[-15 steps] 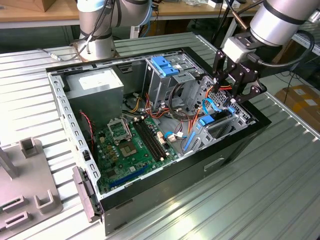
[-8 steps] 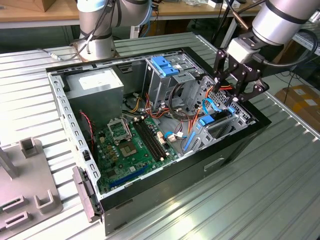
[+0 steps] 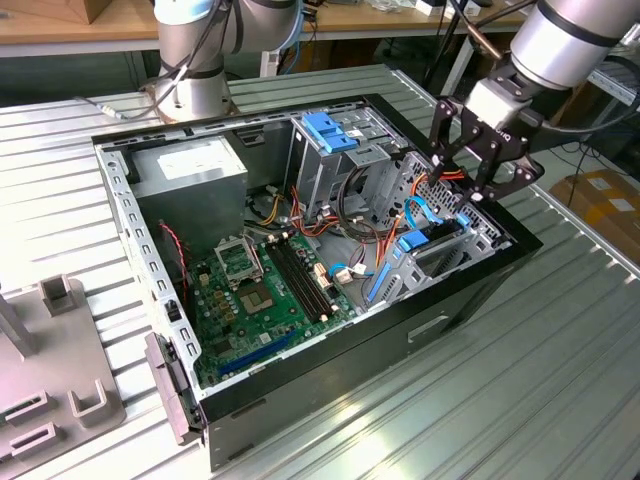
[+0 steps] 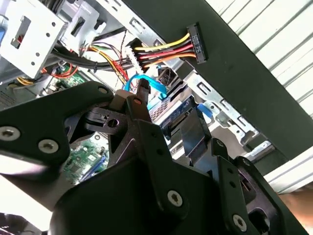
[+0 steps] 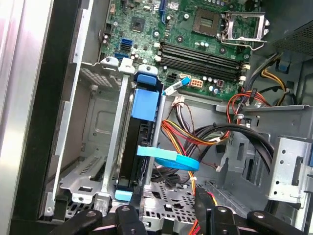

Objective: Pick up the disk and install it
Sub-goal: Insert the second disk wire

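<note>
The disk (image 5: 141,131), black with a blue plastic bracket, stands on edge in a slot of the metal bay at the front corner of the open computer case (image 3: 470,290). In the exterior view the disk's blue bracket (image 3: 410,243) shows just below my gripper (image 3: 458,182). The gripper hovers above that corner, open, with nothing between its fingers. In the second wrist view the black fingers (image 4: 142,95) are spread, and the disk (image 4: 193,129) lies beyond the gap, apart from them.
A blue flat cable (image 5: 168,157) crosses the disk. A bundle of coloured power wires ends in a black connector (image 4: 195,43). The motherboard (image 3: 260,290), grey power-supply box (image 3: 190,170) and blue-handled drive cage (image 3: 328,130) fill the case. A grey fixture (image 3: 50,370) lies at the exterior view's left.
</note>
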`<state>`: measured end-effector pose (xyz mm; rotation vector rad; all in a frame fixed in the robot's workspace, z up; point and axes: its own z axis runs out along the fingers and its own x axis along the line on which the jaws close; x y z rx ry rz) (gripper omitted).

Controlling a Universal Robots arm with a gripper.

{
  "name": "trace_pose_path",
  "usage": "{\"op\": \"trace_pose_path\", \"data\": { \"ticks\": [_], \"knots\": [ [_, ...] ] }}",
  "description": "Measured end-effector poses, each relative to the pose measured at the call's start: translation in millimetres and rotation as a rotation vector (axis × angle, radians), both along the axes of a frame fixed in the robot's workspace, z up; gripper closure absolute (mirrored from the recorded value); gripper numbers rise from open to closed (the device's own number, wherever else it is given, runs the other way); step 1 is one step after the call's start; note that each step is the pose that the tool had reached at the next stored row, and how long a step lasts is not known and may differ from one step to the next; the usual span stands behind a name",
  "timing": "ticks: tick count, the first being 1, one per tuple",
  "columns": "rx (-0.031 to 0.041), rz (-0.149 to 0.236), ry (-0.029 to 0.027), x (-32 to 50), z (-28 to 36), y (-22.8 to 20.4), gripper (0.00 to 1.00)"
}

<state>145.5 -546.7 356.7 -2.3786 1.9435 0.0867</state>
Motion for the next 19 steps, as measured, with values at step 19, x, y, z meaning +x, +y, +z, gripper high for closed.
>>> {"op": "trace_pose_path", "data": {
  "ticks": [19],
  "knots": [
    [0.0001,0.229,0.0000,3.8,7.6,0.3,0.46]
  ]
}}
